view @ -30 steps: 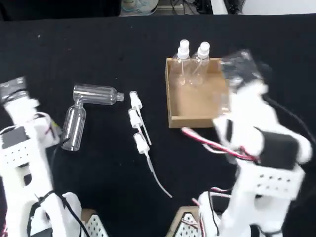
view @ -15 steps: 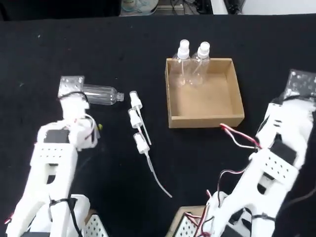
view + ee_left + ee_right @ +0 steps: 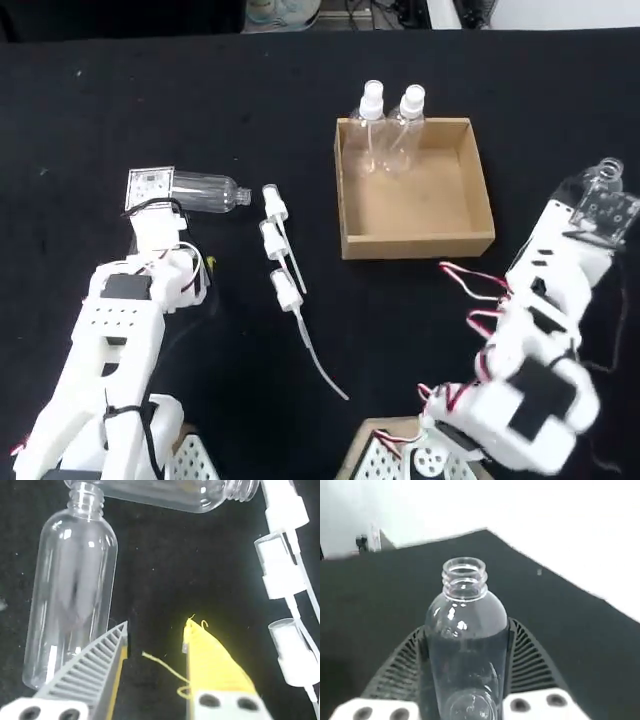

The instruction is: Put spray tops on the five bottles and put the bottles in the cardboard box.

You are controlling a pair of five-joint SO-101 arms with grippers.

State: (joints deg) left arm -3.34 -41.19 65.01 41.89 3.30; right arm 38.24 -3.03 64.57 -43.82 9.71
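While an uncapped bottle (image 3: 465, 610) is clamped upright in the right gripper (image 3: 468, 630) near the cardboard box (image 3: 415, 243), the released left gripper (image 3: 156, 625) should be centred on a spray top (image 3: 280, 572) before closing.

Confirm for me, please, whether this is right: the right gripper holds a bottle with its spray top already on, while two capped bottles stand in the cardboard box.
Not quite. The bottle in the right gripper has no spray top; the right wrist view shows its threaded neck open. The rest holds: two capped bottles stand in the cardboard box.
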